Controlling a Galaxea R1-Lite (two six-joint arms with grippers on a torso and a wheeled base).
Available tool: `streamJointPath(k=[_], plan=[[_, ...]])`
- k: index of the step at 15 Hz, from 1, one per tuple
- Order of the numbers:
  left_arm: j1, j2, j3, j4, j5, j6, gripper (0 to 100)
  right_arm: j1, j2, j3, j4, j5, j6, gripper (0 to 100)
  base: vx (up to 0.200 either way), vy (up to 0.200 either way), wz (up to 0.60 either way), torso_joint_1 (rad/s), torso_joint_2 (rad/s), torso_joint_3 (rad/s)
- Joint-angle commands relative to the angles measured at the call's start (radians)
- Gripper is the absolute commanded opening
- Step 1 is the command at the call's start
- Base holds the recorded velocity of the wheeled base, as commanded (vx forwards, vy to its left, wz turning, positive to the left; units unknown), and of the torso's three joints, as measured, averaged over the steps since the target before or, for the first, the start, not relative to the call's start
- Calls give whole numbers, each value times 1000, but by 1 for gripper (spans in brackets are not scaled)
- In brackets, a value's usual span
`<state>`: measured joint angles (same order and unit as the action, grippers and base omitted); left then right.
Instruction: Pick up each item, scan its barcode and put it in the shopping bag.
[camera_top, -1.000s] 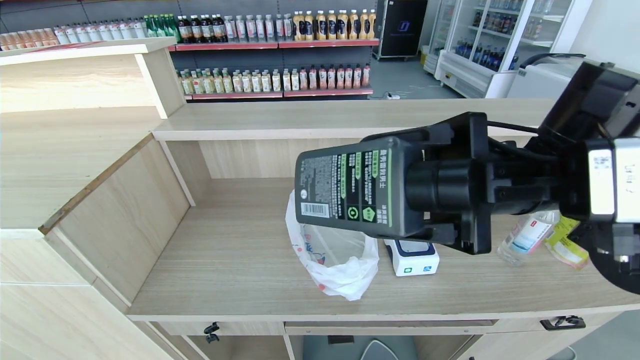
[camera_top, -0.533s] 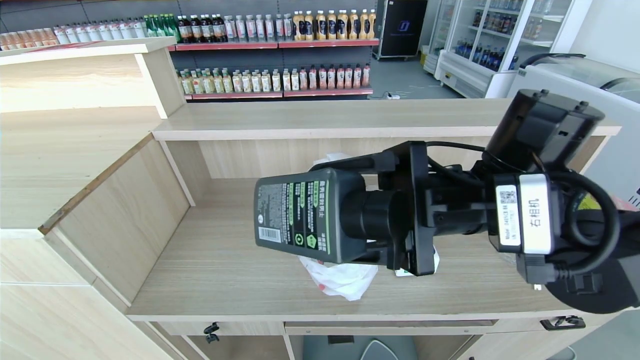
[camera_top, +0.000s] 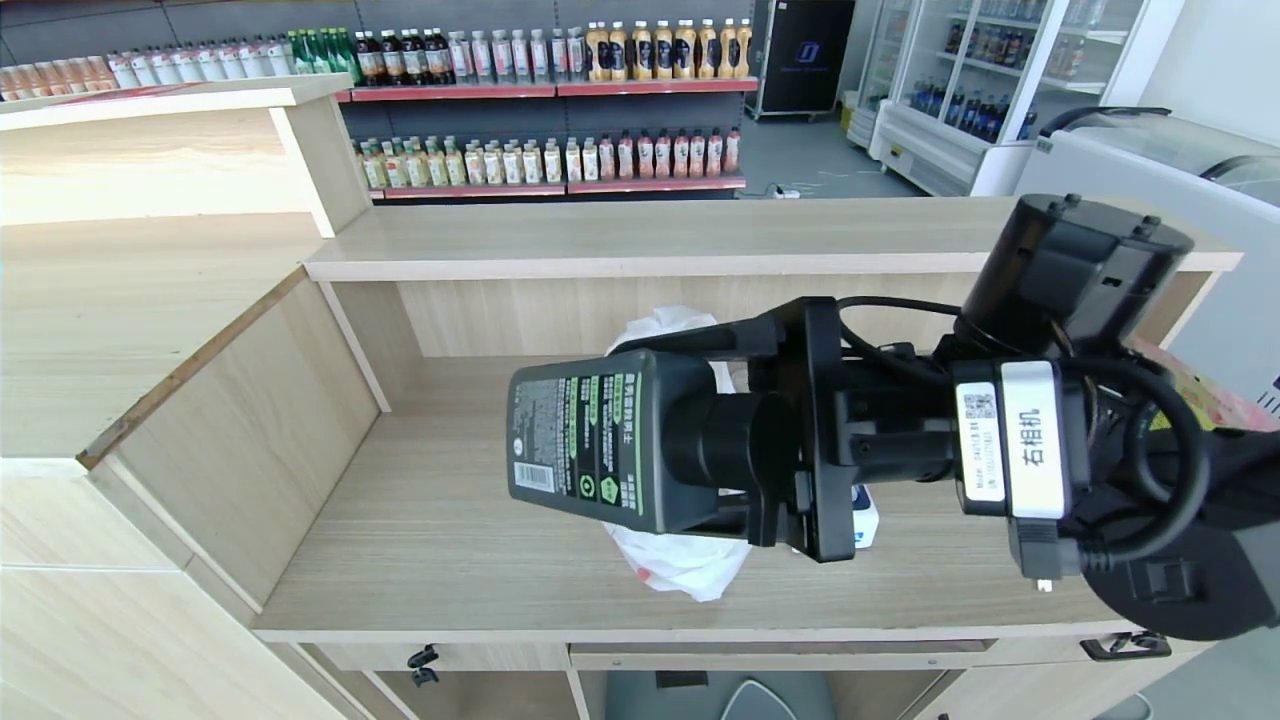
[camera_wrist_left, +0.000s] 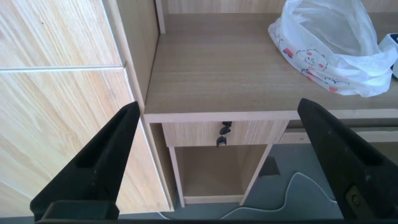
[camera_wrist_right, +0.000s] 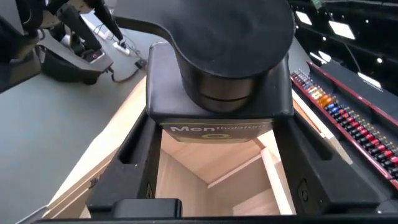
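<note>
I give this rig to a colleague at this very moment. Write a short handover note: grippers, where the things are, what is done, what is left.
Grippers: right gripper has its jaws shut on the dark bottle, held on its side above the counter, over the white shopping bag. The barcode faces the head camera. The left gripper is open and empty, in front of the counter's edge.
Things: scanner on the counter beside the bag, mostly hidden behind the right gripper.
Done: bottle picked up; whether it was scanned cannot be told.
Left: confirm the scan, then put the bottle in the bag.
</note>
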<state>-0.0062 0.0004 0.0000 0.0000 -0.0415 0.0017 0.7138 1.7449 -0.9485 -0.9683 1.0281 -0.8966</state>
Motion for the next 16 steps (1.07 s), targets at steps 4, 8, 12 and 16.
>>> streamJointPath(k=[4,8,12,16], plan=[[0,1,0,0,0,0,100,-252,-338,45,353,-316,314,0,0,0,0,0,0,0],[0,1,0,0,0,0,100,-698,-493,134,444,-368,794,0,0,0,0,0,0,0],[0,1,0,0,0,0,100,-1050,-559,205,674,-391,1035,0,0,0,0,0,0,0],[0,1,0,0,0,0,100,-1226,-607,234,947,-410,1030,0,0,0,0,0,0,0]])
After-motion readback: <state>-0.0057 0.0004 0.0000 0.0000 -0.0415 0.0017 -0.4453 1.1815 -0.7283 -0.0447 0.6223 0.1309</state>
